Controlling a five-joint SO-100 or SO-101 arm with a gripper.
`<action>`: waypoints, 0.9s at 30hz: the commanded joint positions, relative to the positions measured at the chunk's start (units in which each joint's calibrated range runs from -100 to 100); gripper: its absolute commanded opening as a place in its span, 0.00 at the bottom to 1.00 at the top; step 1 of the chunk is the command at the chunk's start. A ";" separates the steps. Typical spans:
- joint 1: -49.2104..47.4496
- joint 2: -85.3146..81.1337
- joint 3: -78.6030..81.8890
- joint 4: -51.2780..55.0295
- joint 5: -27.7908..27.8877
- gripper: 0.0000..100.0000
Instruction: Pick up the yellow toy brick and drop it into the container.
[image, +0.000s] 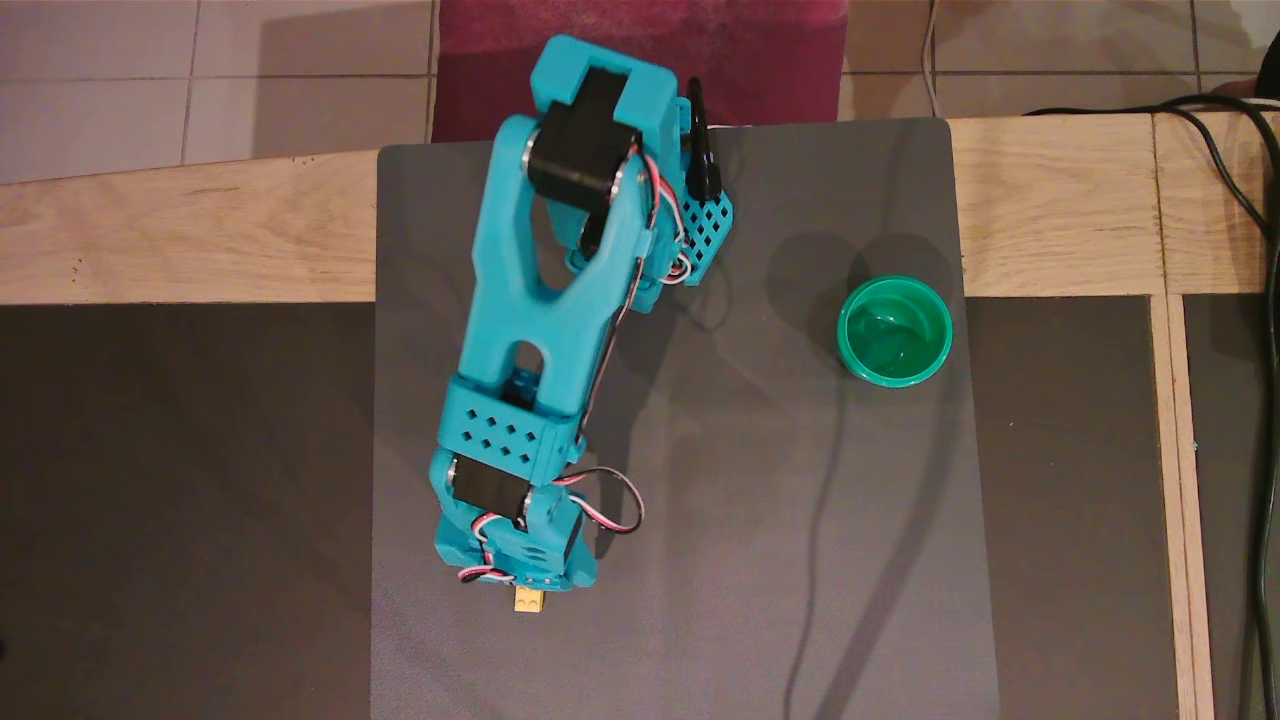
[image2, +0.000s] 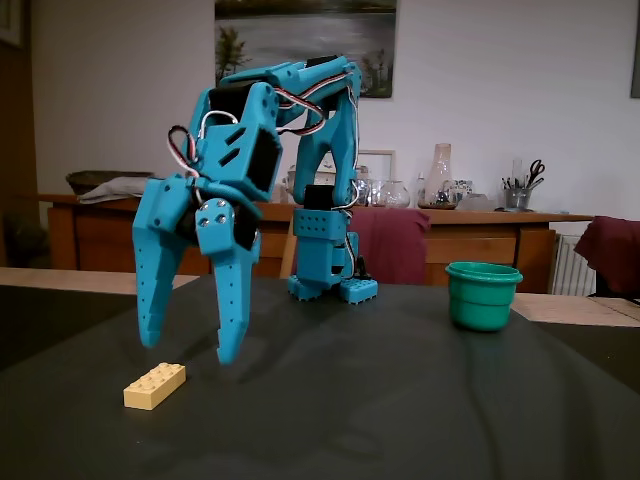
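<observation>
The pale-yellow toy brick (image2: 154, 385) lies flat on the dark mat, studs up. In the overhead view only its end (image: 528, 600) shows below the wrist. My gripper (image2: 188, 352) hangs open just above the brick, one finger (image2: 150, 300) to the left and the other finger (image2: 230, 315) to the right in the fixed view, tips clear of the mat. In the overhead view the arm hides the gripper's fingers. The container, a teal-green cup (image: 894, 331), stands empty at the mat's right side (image2: 483, 295), far from the gripper.
The arm's base (image: 690, 235) sits at the back of the grey mat (image: 780, 520). Black cables (image: 1255, 200) run along the right edge of the wooden table (image: 180, 240). Behind the table in the fixed view is a sideboard (image2: 480, 235) with jars.
</observation>
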 joint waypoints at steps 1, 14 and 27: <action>0.61 0.77 -1.13 -2.54 0.30 0.24; 0.68 5.24 -1.13 -7.51 1.08 0.24; 0.68 5.83 -0.32 -12.76 1.14 0.24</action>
